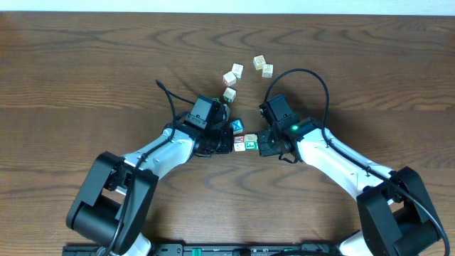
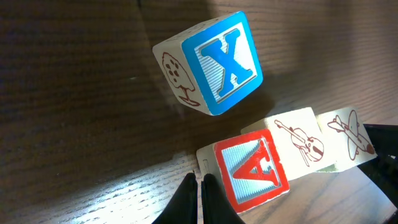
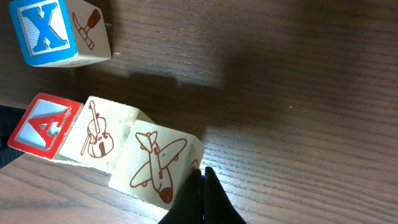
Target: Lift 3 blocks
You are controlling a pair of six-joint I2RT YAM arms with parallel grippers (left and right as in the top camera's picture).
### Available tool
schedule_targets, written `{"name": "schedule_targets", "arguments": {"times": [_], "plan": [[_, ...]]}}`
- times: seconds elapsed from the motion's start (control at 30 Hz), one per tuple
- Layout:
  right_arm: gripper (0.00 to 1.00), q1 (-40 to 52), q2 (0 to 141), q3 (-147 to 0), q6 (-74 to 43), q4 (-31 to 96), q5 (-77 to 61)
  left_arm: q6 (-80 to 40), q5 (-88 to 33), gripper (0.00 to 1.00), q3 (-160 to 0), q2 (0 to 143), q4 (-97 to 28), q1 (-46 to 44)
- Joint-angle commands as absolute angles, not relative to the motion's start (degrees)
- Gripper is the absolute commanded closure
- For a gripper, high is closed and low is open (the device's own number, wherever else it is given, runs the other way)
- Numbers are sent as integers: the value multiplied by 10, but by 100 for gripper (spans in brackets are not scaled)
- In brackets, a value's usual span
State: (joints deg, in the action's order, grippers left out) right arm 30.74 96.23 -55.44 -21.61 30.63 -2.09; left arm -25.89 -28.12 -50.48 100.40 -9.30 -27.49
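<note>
We see three alphabet blocks lined up face to face in one short row near the middle of the wooden counter (image 1: 85,64), between the two arms. The row runs from the red A block (image 2: 252,174) through the violin block (image 2: 298,140) to the airplane block (image 2: 348,137). The last two are pale cream with their pictures drawn in red line. Each block touches its neighbour.

The left gripper (image 2: 200,186) sits at the A end. Its jaws are clenched tight on nothing, and their tips are against the cream side of the red A block. The right gripper (image 3: 202,186) sits at the other end. Its jaws are likewise clenched on nothing, with the tips against the end face of the airplane block. So the row is squeezed lengthwise between two closed grippers rather than grasped inside either one. We cannot tell whether the row rests on the counter or hangs just above it.

The blue X cube (image 2: 211,62) lies tilted just beside the row, apart from it, on the far side from the arms. It shows a red tree on one cream face. Further out we see a scatter of pale cubes (image 1: 229,78), well apart from the grippers.
</note>
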Motion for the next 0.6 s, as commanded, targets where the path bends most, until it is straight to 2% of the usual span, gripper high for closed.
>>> {"name": "schedule_targets", "arguments": {"times": [0.0, 0.57], "plan": [[99, 350, 968, -556, -212, 291, -136, -255, -378, 93, -514, 1000, -77, -306], [99, 350, 968, -538, -218, 291, -118, -246, -338, 93, -514, 1000, -120, -306]]}}
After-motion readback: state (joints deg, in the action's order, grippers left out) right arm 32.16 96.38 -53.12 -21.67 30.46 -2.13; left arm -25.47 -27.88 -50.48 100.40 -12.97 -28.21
